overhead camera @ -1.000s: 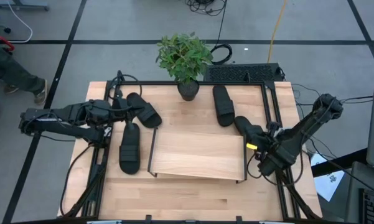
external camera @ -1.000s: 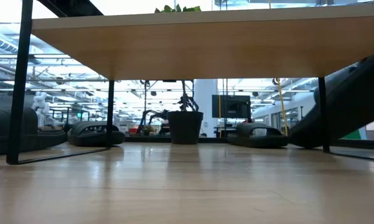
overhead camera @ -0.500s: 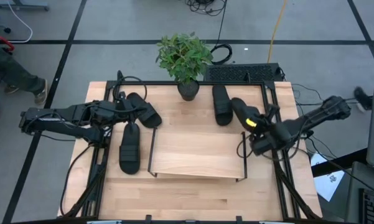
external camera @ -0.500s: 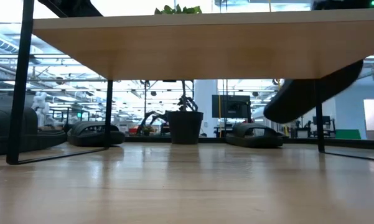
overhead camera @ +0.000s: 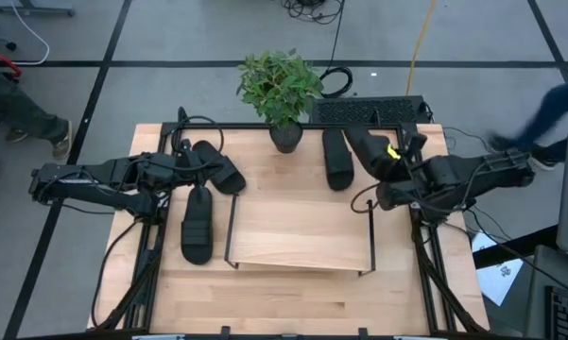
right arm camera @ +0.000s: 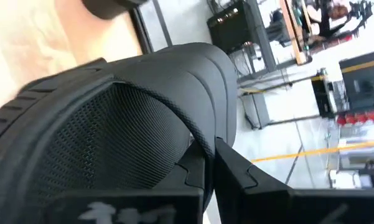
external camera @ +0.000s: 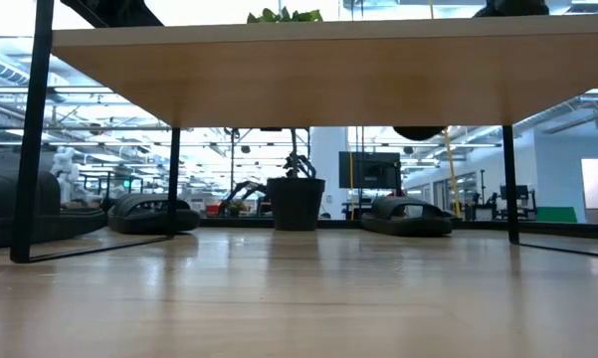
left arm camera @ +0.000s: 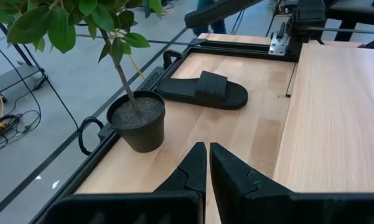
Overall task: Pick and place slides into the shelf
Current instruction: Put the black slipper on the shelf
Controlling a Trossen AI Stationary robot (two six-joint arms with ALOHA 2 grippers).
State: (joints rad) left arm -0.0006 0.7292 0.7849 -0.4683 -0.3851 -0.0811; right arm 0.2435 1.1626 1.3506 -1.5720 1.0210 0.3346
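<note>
- Plant pot [overhead camera: 285,138] at 12 o'clock on the surface [overhead camera: 293,293]: dark, round, filled with soil, thin stem, leafy green top. Only container in view.
- Shelf [overhead camera: 301,232] mid-surface: pale wood rectangular board, thin black wire end frames. Nothing on the board, nothing under it in the low view.
- Right pincer [overhead camera: 389,170] at 2 o'clock, fingers clamped on the strap of one slide [overhead camera: 369,149], lifted clear of the surface just off the shelf's right end frame. Wrist view: matte black ribbed strap, mesh-like lining under it.
- Second slide [overhead camera: 336,159] lies flat at 1 o'clock, between the pot and the held one.
- Third slide [overhead camera: 218,166] at 10 o'clock, angled; fourth slide [overhead camera: 197,224] at 9 o'clock, lengthwise beside the shelf's left frame. All matte black, oval soles.
- Left pincer [overhead camera: 183,170] at 10 o'clock above the surface, by the third slide, fingers pressed together, holding nothing.
</note>
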